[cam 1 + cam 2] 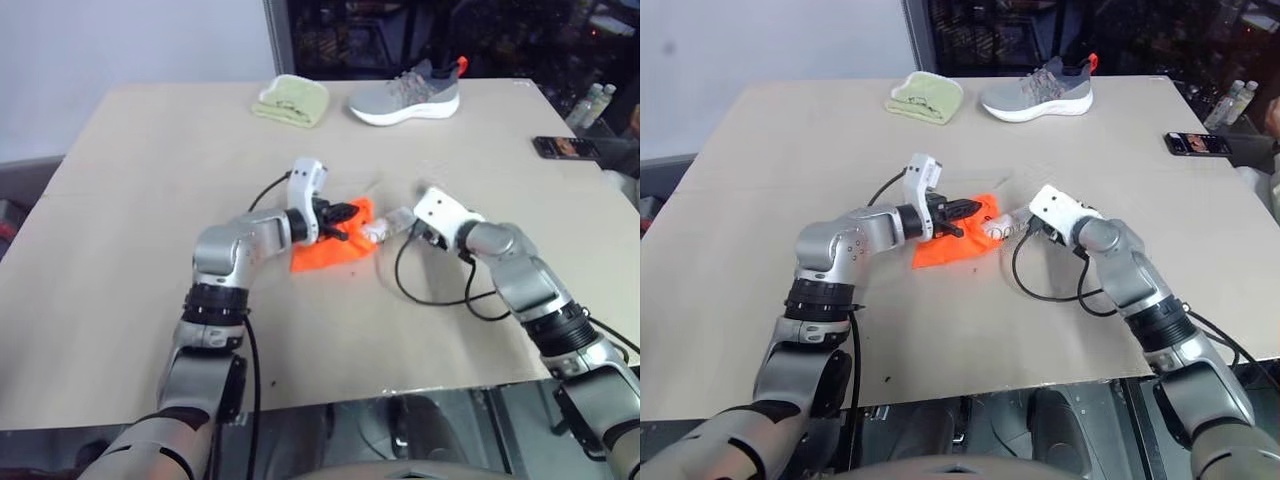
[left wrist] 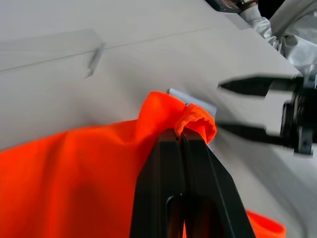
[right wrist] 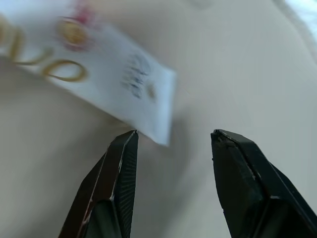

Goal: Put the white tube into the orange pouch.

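Note:
The orange pouch (image 1: 328, 254) lies flat near the middle of the table. My left gripper (image 1: 343, 212) is shut on the orange pouch's edge (image 2: 195, 121), pinching a fold of fabric and lifting it a little. The white tube (image 1: 1008, 230) lies at that raised edge and sticks out toward my right arm; how far it reaches inside I cannot tell. Its flat printed end (image 3: 104, 69) sits just ahead of my right gripper (image 3: 173, 135), which is open with nothing between its fingers. The right gripper (image 2: 237, 106) also shows spread, just past the pouch.
A grey shoe (image 1: 405, 95) and a folded pale green cloth (image 1: 290, 100) lie at the far edge of the table (image 1: 120, 300). A phone (image 1: 565, 147) rests at the far right. A black cable (image 1: 430, 285) loops on the tabletop beside my right arm.

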Tool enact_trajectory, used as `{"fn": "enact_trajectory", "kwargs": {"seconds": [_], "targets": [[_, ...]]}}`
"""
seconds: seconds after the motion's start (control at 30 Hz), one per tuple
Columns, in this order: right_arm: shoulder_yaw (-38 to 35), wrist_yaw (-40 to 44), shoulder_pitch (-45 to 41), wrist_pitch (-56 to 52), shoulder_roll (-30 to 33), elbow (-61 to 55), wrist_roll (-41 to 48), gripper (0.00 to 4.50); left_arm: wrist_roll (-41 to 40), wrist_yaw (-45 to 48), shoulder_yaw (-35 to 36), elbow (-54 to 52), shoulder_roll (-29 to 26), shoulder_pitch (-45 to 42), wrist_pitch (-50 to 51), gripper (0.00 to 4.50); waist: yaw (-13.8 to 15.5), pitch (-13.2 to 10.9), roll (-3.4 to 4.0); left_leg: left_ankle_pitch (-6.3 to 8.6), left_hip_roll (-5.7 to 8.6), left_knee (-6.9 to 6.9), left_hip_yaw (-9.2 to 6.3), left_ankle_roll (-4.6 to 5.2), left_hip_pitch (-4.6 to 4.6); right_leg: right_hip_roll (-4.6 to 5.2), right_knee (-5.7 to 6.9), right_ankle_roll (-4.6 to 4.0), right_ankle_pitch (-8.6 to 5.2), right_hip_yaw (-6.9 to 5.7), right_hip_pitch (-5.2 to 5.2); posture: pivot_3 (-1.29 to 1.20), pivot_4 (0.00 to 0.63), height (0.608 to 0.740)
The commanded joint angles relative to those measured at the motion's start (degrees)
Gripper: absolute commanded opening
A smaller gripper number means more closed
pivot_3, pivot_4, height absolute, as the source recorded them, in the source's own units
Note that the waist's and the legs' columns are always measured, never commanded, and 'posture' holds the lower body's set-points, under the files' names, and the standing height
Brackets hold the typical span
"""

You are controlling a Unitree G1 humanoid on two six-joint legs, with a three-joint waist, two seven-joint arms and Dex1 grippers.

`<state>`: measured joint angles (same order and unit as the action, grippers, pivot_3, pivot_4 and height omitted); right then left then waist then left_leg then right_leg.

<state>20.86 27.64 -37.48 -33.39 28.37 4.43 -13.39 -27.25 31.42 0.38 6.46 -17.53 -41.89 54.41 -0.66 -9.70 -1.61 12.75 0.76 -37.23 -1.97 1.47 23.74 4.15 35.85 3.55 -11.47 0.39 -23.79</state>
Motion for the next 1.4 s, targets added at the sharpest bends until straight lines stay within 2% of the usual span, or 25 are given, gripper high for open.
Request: {"fn": "enact_trajectory", "kwargs": {"seconds": [0.03, 0.23, 0.3, 0.43, 0.53, 0.67, 0.77, 1.0, 1.4], "targets": [[-1.18, -1.88, -3.42, 4.12, 0.01, 6.75, -2.03, 2.34, -0.2, 0.33, -0.39, -3.91, -0.08, 0.51, -0.74, 0.0, -0.06, 0.0, 0.0, -0.03, -0.01, 0.0, 0.0, -0.04, 0.0, 0.0, 0.0, 0.0, 0.0, -0.01, 0.0, 0.0, 0.15, 0.74], [-1.7, -2.16, -7.6, 14.24, -2.11, 22.25, -1.55, 2.34, -0.17, 0.16, -0.71, -5.59, -0.13, 1.61, -0.56, 0.0, -0.31, 0.0, 0.0, -0.03, -0.02, 0.01, 0.05, -0.05, -0.04, -0.03, 0.02, 0.0, 0.0, -0.01, 0.01, 0.0, 0.15, 0.74], [-6.48, 0.89, -7.52, 9.62, -4.04, 21.74, 4.03, 2.34, -0.26, 0.04, -0.64, -6.05, -0.23, 1.82, -0.38, 0.0, -0.35, 0.0, -0.01, -0.04, -0.04, 0.02, 0.04, -0.06, -0.04, -0.04, 0.02, 0.0, 0.0, 0.0, 0.01, 0.0, 0.15, 0.74], [-16.91, 5.91, -7.76, -6.5, -4.66, 16.19, 14.42, 2.34, -0.43, -0.46, -0.08, -6.86, -0.4, 2.26, -0.05, 0.0, -0.25, 0.0, 0.0, 0.0, -0.05, 0.02, -0.05, 0.01, -0.04, -0.04, 0.04, 0.0, 0.01, 0.05, 0.01, 0.0, 0.15, 0.74], [-24.15, 6.23, -8.82, -16.81, -4.79, 13.86, 21.19, 2.34, -0.52, -0.77, 0.03, -7.33, -0.41, 2.68, -0.01, 0.0, -0.03, 0.0, 0.01, 0.03, -0.05, 0.02, -0.1, 0.05, -0.02, -0.02, 0.03, 0.0, 0.01, 0.04, 0.01, 0.0, 0.15, 0.74], [-33.34, 6.63, -9.48, -32.52, -9.27, 9.88, 32.78, 2.34, -0.75, -1.18, 0.23, -8.03, -0.15, 3.16, 0.19, 0.0, -0.15, 0.0, 0.01, 0.04, -0.05, 0.02, -0.08, 0.07, -0.02, -0.02, 0.04, -0.01, 0.01, 0.04, 0.01, 0.0, 0.15, 0.74], [-36.84, 4.16, -8.75, -37.37, -12.94, 9.15, 36.41, 2.34, -0.88, -1.45, 0.26, -8.39, 0.13, 3.32, 0.37, 0.0, -0.34, 0.01, 0.03, 0.05, -0.11, 0.04, -0.07, 0.08, -0.07, -0.08, 0.09, -0.01, 0.01, 0.06, 0.0, 0.0, 0.15, 0.74], [-44.73, -2.99, -10.02, -35.85, -18.99, 15.44, 40.33, 2.34, -1.35, -1.93, 0.39, -9.36, 0.84, 3.56, 1.22, 0.0, 0.02, 0.01, 0.04, 0.05, 0.0, 0.02, -0.01, 0.08, -0.03, 0.0, 0.1, 0.01, 0.03, 0.04, 0.01, 0.0, 0.15, 0.74], [-48.31, -8.43, -12.05, -30.08, -16.24, 23.34, 41.99, 2.34, -1.9, -2.59, 0.49, -10.3, 1.03, 4.25, 2.31, 0.0, -0.29, -0.01, 0.06, 0.04, -0.02, 0.04, 0.07, 0.08, -0.03, -0.02, 0.09, 0.02, 0.03, 0.03, 0.0, 0.0, 0.15, 0.74]]}}
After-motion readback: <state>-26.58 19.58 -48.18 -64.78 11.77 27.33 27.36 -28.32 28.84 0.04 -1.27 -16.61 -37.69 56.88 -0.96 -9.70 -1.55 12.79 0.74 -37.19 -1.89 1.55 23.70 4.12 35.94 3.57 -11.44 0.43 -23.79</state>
